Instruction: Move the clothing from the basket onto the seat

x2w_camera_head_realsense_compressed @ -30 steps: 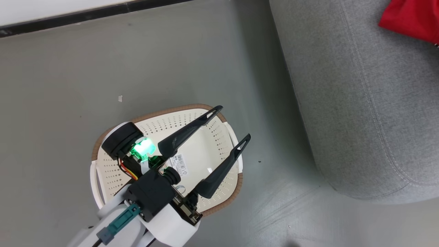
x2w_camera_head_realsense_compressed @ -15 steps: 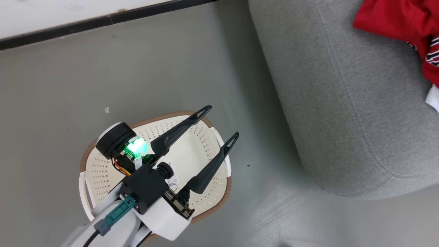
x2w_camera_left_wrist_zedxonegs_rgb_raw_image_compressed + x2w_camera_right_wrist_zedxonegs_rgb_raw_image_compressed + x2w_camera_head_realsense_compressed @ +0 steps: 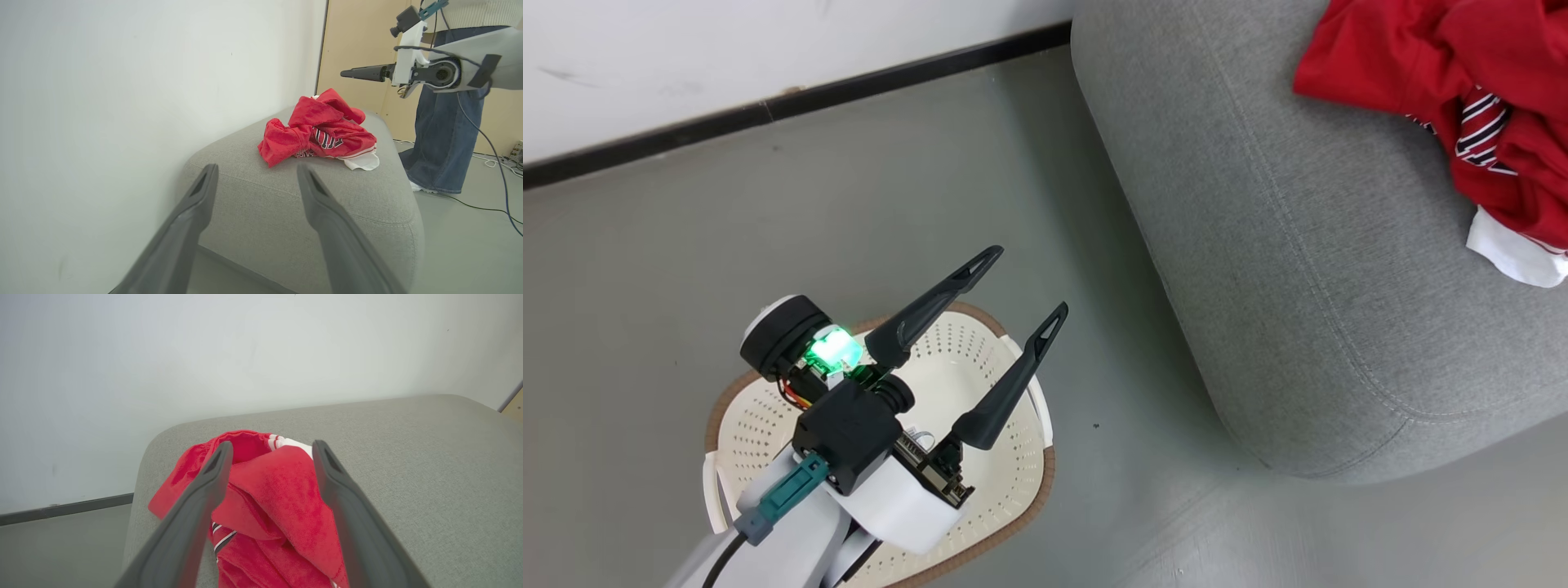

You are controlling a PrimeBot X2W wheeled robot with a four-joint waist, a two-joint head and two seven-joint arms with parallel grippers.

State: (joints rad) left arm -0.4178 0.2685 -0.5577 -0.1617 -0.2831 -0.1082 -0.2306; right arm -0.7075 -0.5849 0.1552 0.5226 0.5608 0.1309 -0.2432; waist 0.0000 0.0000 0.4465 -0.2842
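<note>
You've a white wall with black skirting, a grey floor, and what may be a tan door.

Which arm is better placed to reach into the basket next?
Left. The left gripper hangs open over the basket; the right gripper is open above the clothing on the seat.

One basket on the floor at 7 o'clock in the head view, one grey seat at 2 o'clock, and on it one red heap of clothing at 2 o'clock; how many garments are tangled in it I cannot tell. Two grippers, the left gripper and the right gripper, with two dark fingers apiece, four in all. One person in jeans stands by the seat
</note>
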